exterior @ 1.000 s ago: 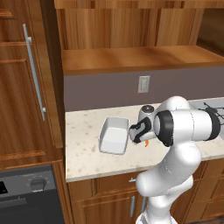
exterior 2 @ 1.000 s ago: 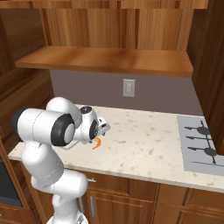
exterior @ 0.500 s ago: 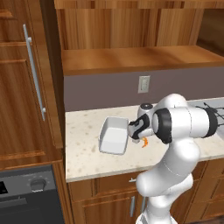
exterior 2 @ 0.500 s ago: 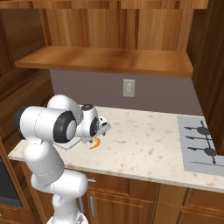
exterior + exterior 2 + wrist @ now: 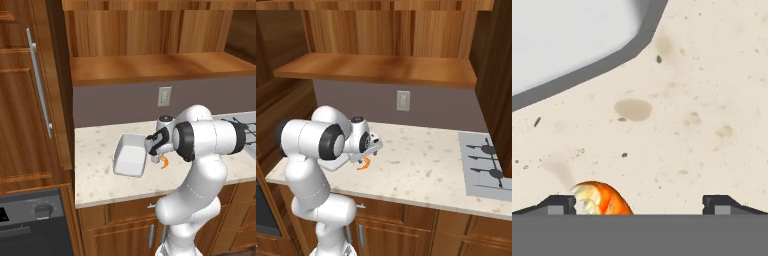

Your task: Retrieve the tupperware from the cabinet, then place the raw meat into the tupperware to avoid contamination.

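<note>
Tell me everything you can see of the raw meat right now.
The raw meat is a small orange crescent, shrimp-like, with a paler whitish end in the hand view. It lies on the speckled beige counter, beside the white tupperware but not in it. The open gripper hangs just over it, with the piece next to one fingertip; contact can't be judged.

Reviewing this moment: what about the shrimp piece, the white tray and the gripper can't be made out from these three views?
- Raw meat: hand view, lower part hidden behind the gripper's grey body, so its contact with the fingertips is unclear.
- Tupperware: hand view cuts off all but one corner; in the left base view its right side is hidden behind the gripper.
- Gripper fingers: right base view, partly hidden behind the hand.
</note>
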